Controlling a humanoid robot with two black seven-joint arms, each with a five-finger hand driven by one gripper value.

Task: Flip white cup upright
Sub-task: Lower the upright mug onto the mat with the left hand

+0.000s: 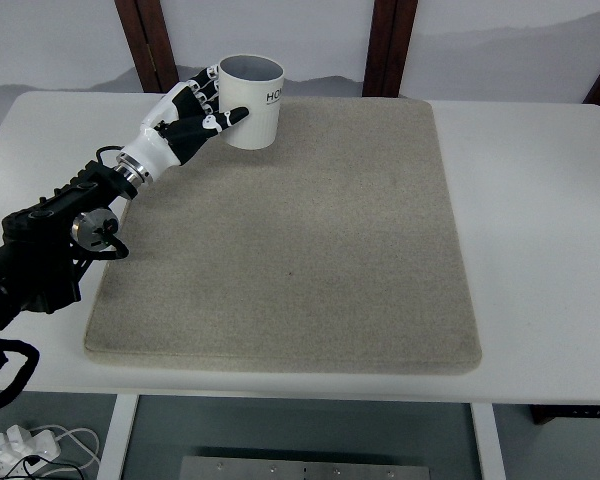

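The white cup [252, 102] is seen held above the far left corner of the grey felt mat [300, 250], its open mouth turned upward and its base clear of the mat. Dark lettering is visible on its right side, too partly shown to be read in full. The cup is grasped by the left hand [195, 115], whose arm enters from the left edge: the fingers [230, 118] are wrapped against the near-left wall, and the thumb is pressed across the near side of the cup. The right hand is not seen.

The flip is judged to be essentially done, so the step in hand is taken to be the setting-down and release. It is best done by confirming that the base lies flat on the mat before any loosening, since the soft felt could let a tilted cup rock. The fingers should be opened evenly and drawn away sideways to the left, so that the wall is not dragged or nudged. Care is needed near the mat's far edge, where the white table [540, 200] begins, as a step in height there could tip the cup.
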